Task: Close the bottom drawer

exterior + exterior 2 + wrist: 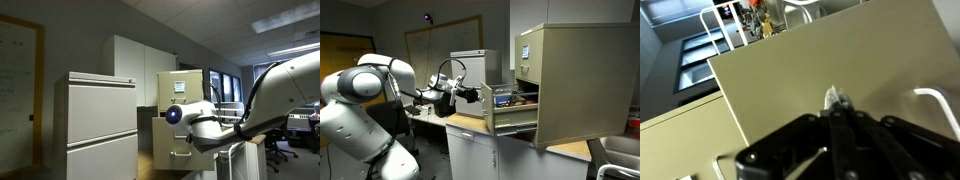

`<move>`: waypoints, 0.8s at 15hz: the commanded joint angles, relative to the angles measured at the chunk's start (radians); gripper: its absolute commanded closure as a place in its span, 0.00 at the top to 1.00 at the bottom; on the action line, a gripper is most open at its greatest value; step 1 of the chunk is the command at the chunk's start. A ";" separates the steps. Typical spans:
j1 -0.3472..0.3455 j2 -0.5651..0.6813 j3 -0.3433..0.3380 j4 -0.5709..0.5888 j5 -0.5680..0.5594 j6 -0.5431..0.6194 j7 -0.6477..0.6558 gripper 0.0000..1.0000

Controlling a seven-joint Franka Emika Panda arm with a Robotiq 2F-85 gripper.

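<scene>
The narrow tan filing cabinet [570, 80] stands on a countertop. Its bottom drawer [512, 120] is pulled out, with several items showing inside. In an exterior view the drawer's plain beige front [162, 140] faces the camera. In the wrist view that front [790, 90] fills the picture, with its small metal handle [937, 102] at the right. My gripper [833, 98] is shut and empty, fingers together in a point against or just short of the drawer front, left of the handle. In an exterior view it [478, 96] sits at the drawer's outer face.
A wide white cabinet [100, 125] stands beside the tan one. The upper tan drawer with a white-and-blue label [525, 50] is closed. The countertop [470, 125] runs under the drawer. Desks and chairs [275, 145] stand behind the arm.
</scene>
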 commanded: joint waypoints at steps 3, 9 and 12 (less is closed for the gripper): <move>0.055 0.220 -0.157 0.170 -0.150 0.035 0.048 0.00; 0.036 0.431 -0.300 0.377 -0.143 0.113 0.029 0.00; 0.022 0.540 -0.352 0.501 -0.141 0.108 0.010 0.00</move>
